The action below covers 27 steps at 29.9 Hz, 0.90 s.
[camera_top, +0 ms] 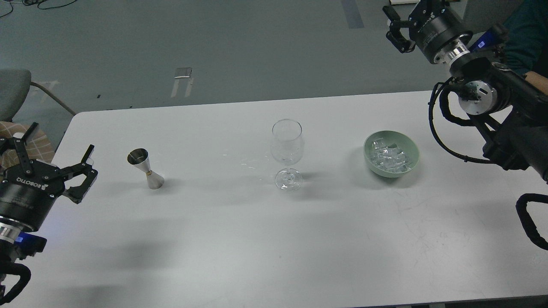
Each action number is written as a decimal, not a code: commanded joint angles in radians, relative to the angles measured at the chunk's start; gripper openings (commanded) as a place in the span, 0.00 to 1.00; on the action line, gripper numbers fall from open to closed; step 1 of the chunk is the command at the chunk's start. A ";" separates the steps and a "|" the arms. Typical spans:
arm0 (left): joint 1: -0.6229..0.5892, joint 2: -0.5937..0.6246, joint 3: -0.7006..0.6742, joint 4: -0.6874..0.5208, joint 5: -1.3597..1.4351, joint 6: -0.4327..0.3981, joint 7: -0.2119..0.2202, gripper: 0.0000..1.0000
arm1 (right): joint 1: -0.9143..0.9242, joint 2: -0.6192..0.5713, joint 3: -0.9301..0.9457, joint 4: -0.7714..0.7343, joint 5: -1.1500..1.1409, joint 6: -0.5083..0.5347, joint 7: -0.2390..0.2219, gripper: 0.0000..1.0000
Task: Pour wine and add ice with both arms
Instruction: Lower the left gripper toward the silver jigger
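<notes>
A clear stemmed glass [287, 147] stands upright at the table's middle and looks empty. A silver jigger [145, 168] stands to its left; no wine shows in it from here. Several clear ice cubes [388, 155] lie in a green bowl [409, 147] to the glass's right. My left gripper [53, 160] is open and empty at the table's left edge, left of the jigger and apart from it. My right gripper [410, 15] is raised beyond the table's far right corner; one finger [397, 36] is splayed out, the other is cut off by the frame's top. It holds nothing.
The white table [239, 239] spans the view. A grey chair [13, 92] stands off the left end. A person's arm in dark teal [528, 34] shows at the far right, behind my right arm.
</notes>
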 commanded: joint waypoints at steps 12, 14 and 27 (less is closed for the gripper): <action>-0.031 -0.216 0.034 0.120 0.103 0.153 0.042 0.99 | -0.008 -0.002 0.000 0.002 -0.011 -0.017 0.000 1.00; -0.053 -0.242 0.037 0.145 0.117 0.171 0.040 0.99 | -0.012 -0.003 0.000 0.002 -0.011 -0.017 0.000 1.00; -0.189 -0.298 0.084 0.200 0.123 0.294 0.039 1.00 | -0.020 0.000 -0.001 0.002 -0.014 -0.024 0.000 1.00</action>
